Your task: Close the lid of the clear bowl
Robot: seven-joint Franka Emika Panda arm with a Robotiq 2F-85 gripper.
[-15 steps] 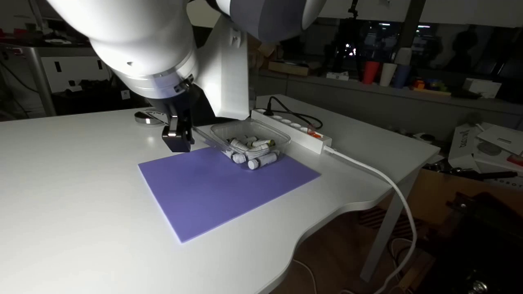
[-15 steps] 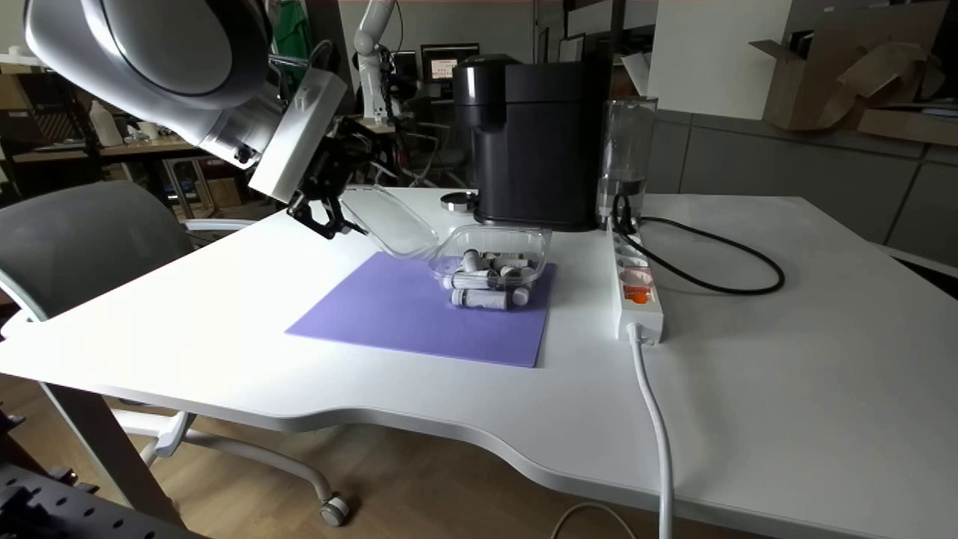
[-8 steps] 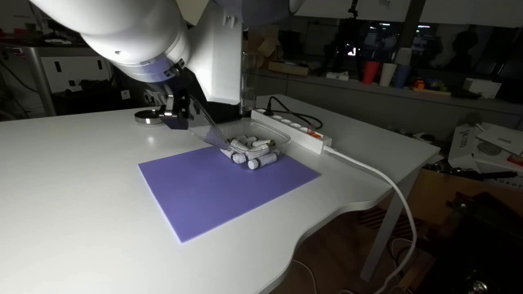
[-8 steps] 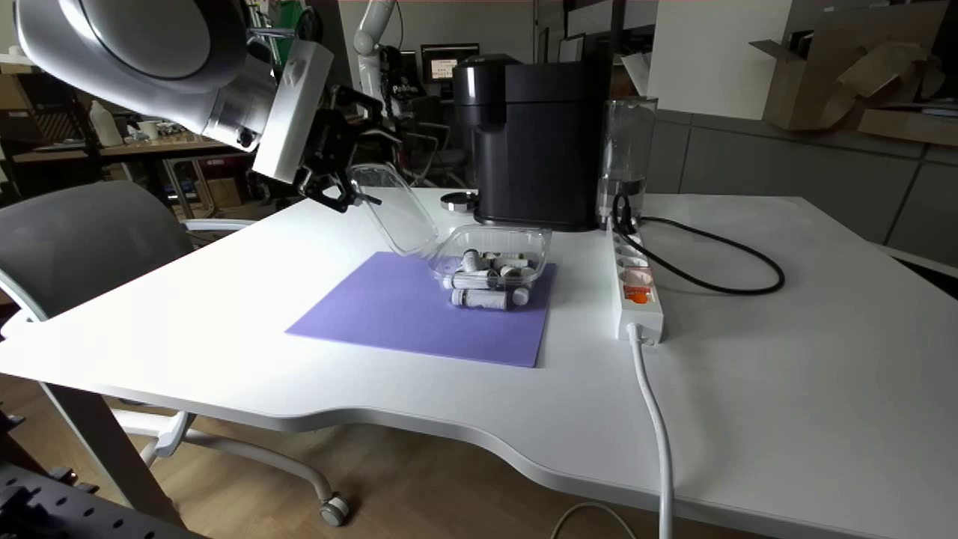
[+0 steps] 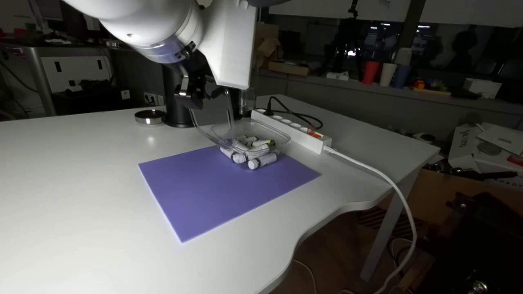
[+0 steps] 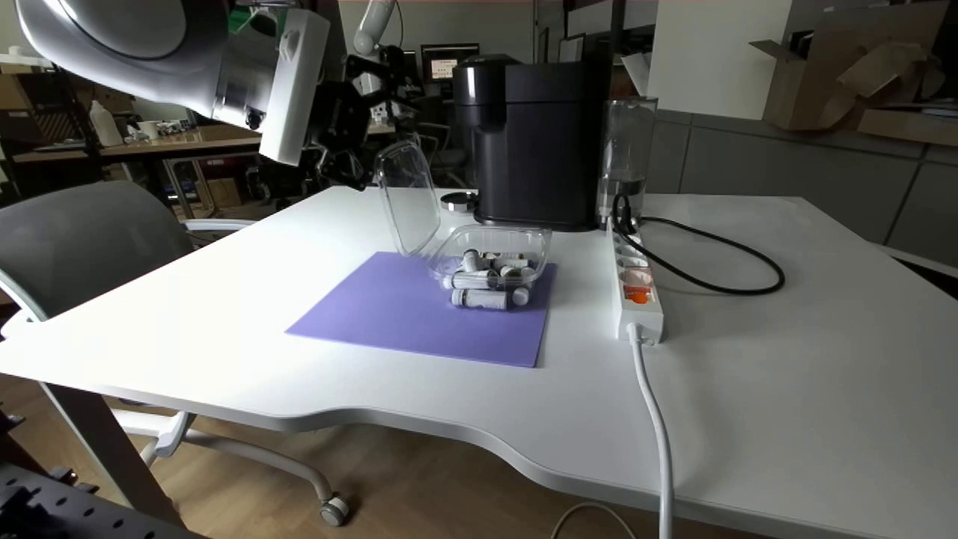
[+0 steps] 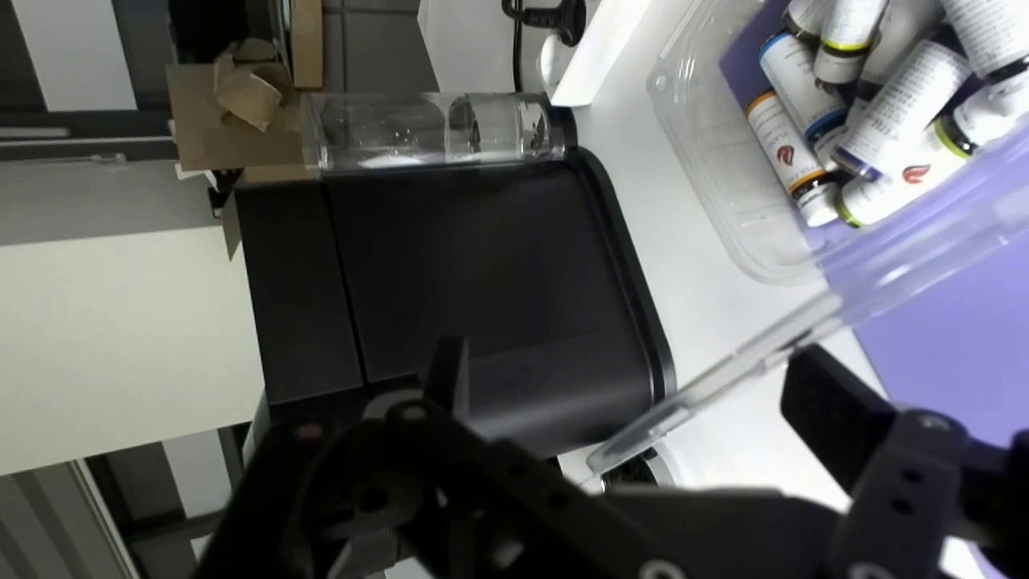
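Note:
The clear bowl stands on the purple mat, holding several white-labelled vials; it shows in both exterior views (image 5: 282, 141) (image 6: 520, 241) and in the wrist view (image 7: 707, 169). The transparent lid stands steeply tilted, near upright, at the bowl's side, its low edge by the bowl's rim, in both exterior views (image 5: 210, 124) (image 6: 410, 198). In the wrist view the lid (image 7: 715, 382) runs edge-on between the spread fingers. My gripper (image 7: 639, 402) is open; one finger is at the lid's outer face, seemingly touching, the other apart from it. It is by the lid's upper part in both exterior views (image 5: 204, 94) (image 6: 382, 142).
A black machine (image 6: 554, 150) with a clear tank (image 6: 627, 146) stands behind the bowl. A metal ring (image 5: 150, 117) lies beside it. A white power strip (image 6: 636, 299) with a black cable (image 6: 711, 281) lies beside the purple mat (image 6: 419, 314).
My gripper has risen and moved toward the bowl's side. The lid has swung up from leaning low and outward to near upright. The bowl and vials have not moved.

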